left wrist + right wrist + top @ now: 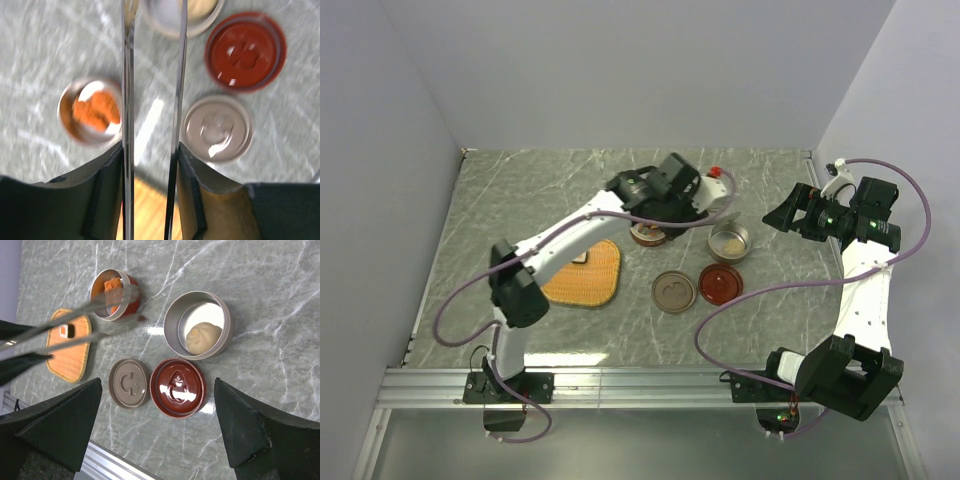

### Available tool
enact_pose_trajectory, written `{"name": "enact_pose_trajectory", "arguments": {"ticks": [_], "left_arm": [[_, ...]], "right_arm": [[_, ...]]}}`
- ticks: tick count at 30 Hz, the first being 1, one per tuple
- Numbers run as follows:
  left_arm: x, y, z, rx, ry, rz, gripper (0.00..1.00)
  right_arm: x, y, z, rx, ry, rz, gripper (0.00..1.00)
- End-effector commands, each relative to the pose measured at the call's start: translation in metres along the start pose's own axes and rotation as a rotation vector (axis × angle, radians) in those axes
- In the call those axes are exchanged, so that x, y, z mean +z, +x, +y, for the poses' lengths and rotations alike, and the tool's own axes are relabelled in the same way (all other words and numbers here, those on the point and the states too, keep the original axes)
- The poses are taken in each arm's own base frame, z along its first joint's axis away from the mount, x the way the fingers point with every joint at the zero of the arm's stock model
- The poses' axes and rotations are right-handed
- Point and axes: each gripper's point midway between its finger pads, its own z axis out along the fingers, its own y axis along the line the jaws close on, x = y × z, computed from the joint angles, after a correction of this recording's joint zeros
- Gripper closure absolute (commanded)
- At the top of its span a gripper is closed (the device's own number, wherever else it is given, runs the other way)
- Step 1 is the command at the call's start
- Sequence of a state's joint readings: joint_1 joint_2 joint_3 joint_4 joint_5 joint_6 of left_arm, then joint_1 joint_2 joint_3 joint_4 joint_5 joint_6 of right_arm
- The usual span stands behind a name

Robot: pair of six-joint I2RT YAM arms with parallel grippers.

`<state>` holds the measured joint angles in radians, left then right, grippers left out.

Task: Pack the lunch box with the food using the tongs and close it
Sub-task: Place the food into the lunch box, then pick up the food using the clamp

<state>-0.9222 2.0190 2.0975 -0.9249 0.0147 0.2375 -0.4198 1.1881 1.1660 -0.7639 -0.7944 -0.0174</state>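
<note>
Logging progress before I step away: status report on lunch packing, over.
Left gripper shut on tongs; right gripper open. Nuggets in red tin, ball in silver tin, square piece on woven tray. Red lid, grey lid off. Nothing blocks the piece.

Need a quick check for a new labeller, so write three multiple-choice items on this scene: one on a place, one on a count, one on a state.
1. Where is the pale beige ball?
A on the woven tray
B in the silver container
C in the small red-brown container

2. How many lids lie off their containers?
A four
B one
C two

3. How is the right hand?
A open, holding nothing
B shut on the ball
C shut on a lid

Answers:
1 B, the ball sits inside the silver rim.
2 C, a grey-beige lid and a red lid lie side by side.
3 A, its fingers stand wide apart with nothing between them.
</note>
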Motion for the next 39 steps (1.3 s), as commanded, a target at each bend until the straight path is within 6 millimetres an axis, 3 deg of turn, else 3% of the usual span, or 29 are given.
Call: {"name": "enact_pose_trajectory", "arguments": {"ticks": [1, 2, 3, 4, 5, 6, 7, 8, 9, 10, 11, 12, 14, 15, 21, 26, 39], "left_arm": [[-0.066, -0.002, 0.029, -0.071, -0.029, -0.107, 0.54], [-0.074, 0.004, 0.032, -0.077, -0.025, -0.109, 0.53], [-0.076, 0.025, 0.037, -0.105, -0.006, -0.075, 0.53], [-0.098, 0.027, 0.042, -0.105, -0.017, -0.105, 0.52], [-0.105, 0.036, 0.046, -0.114, -0.022, -0.101, 0.51], [-0.105, 0.057, 0.047, -0.13, -0.019, -0.065, 0.51], [-0.126, 0.067, 0.061, -0.146, -0.06, -0.086, 0.5], [-0.131, 0.079, 0.066, -0.156, -0.075, -0.074, 0.5], [-0.131, 0.108, 0.073, -0.194, -0.092, -0.017, 0.5], [-0.145, 0.118, 0.079, -0.197, -0.132, -0.016, 0.5], [-0.149, 0.132, 0.082, -0.212, -0.148, 0.007, 0.49], [-0.15, 0.159, 0.088, -0.252, -0.17, 0.058, 0.5], [-0.164, 0.181, 0.091, -0.27, -0.206, 0.079, 0.48], [-0.165, 0.205, 0.093, -0.302, -0.218, 0.127, 0.47], [-0.179, 0.276, 0.087, -0.304, -0.205, 0.23, 0.44], [-0.181, 0.305, 0.093, -0.143, -0.18, 0.294, 0.43], [-0.18, 0.3, 0.124, 0.258, -0.094, 0.358, 0.44]], "right_arm": [[-0.008, -0.018, 0.008, -0.049, -0.016, -0.039, 0.0], [-0.007, -0.017, 0.007, -0.05, -0.014, -0.036, 0.0], [-0.007, -0.016, 0.007, -0.056, -0.016, -0.034, 0.0], [-0.007, -0.015, 0.007, -0.057, -0.017, -0.031, 0.0], [-0.007, -0.014, 0.007, -0.054, -0.016, -0.027, 0.0], [-0.007, -0.013, 0.007, -0.053, -0.02, -0.027, 0.0], [-0.007, -0.012, 0.007, -0.05, -0.022, -0.025, 0.0], [-0.006, -0.011, 0.007, -0.048, -0.027, -0.023, 0.0], [-0.006, -0.01, 0.007, -0.045, -0.028, -0.024, 0.0], [-0.005, -0.01, 0.007, -0.041, -0.031, -0.022, 0.0], [-0.004, -0.01, 0.006, -0.039, -0.031, -0.019, 0.0], [-0.004, -0.01, 0.007, -0.042, -0.036, -0.02, 0.0], [-0.003, -0.01, 0.006, -0.038, -0.037, -0.014, 0.0], [-0.002, -0.009, 0.006, -0.039, -0.039, -0.012, 0.0], [-0.002, -0.01, 0.014, -0.045, -0.09, -0.011, 0.0], [-0.001, -0.008, 0.016, -0.044, -0.111, -0.009, 0.0], [-0.003, -0.009, 0.018, -0.046, -0.111, -0.01, 0.0]]}}
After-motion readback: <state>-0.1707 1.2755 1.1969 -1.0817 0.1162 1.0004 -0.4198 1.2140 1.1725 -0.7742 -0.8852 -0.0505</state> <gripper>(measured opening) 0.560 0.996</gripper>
